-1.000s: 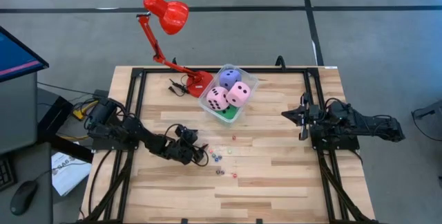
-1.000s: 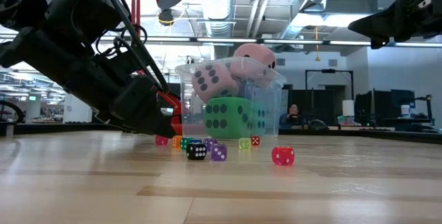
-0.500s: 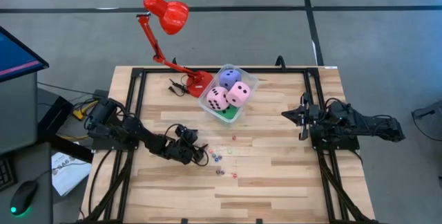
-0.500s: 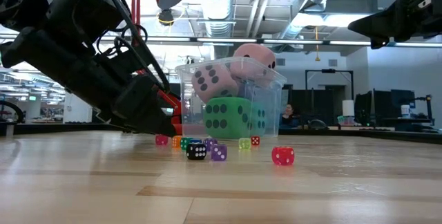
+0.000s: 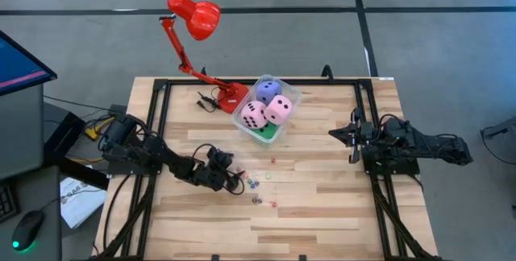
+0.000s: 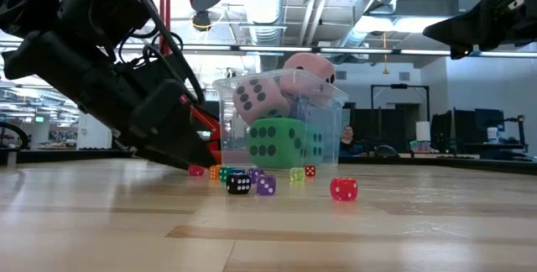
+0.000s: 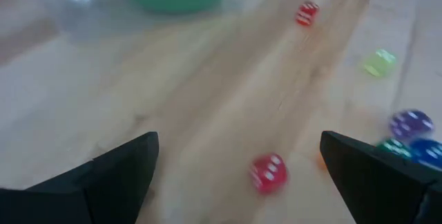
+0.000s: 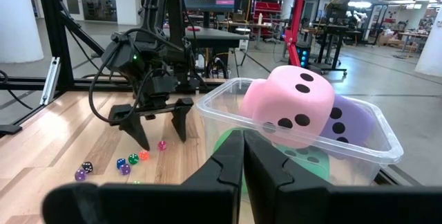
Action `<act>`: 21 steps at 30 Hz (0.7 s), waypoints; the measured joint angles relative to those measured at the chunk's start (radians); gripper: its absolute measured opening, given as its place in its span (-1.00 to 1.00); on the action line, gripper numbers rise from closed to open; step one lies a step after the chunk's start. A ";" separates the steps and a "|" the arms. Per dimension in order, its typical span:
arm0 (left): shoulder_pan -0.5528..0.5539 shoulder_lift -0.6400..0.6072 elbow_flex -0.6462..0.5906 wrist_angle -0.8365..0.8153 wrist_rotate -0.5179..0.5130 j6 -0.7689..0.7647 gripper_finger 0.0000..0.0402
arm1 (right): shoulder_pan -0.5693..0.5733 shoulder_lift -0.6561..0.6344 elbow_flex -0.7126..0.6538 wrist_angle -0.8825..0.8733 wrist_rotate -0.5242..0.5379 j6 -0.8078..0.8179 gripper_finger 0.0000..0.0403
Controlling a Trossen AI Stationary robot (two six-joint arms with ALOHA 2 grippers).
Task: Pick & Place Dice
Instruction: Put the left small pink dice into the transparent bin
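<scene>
Several tiny coloured dice [image 5: 258,185] lie scattered on the wooden table near its middle. My left gripper [image 5: 235,182] stands open low over their left end. Its fingers [image 7: 124,165] flank a tiny red die [image 7: 268,173] without touching it. That die shows pink [image 8: 161,144] between the fingers in the right wrist view. A clear tub [image 5: 267,108] behind holds two pink dice [image 5: 278,109], a purple one [image 5: 268,92] and a green one [image 6: 275,142]. My right gripper [image 5: 334,134] hovers shut at the table's right, raised above it.
A red desk lamp [image 5: 197,27] stands with its base at the tub's left, at the table's far edge. Black frame rails [image 5: 161,124] run along the left and right sides. Bare wood lies toward the near edge.
My left gripper has crept a little toward the table's right and down, closer to the tiny dice. The dice and my right arm have kept still.
</scene>
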 joint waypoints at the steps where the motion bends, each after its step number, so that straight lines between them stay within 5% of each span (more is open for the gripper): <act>1: 0.000 0.000 0.000 -0.005 0.004 0.000 0.96 | 0.000 0.000 0.000 0.000 0.000 0.000 -0.96; 21: -0.001 -0.002 0.002 -0.051 0.020 0.001 0.90 | 0.000 0.000 0.000 0.000 0.000 0.000 -0.96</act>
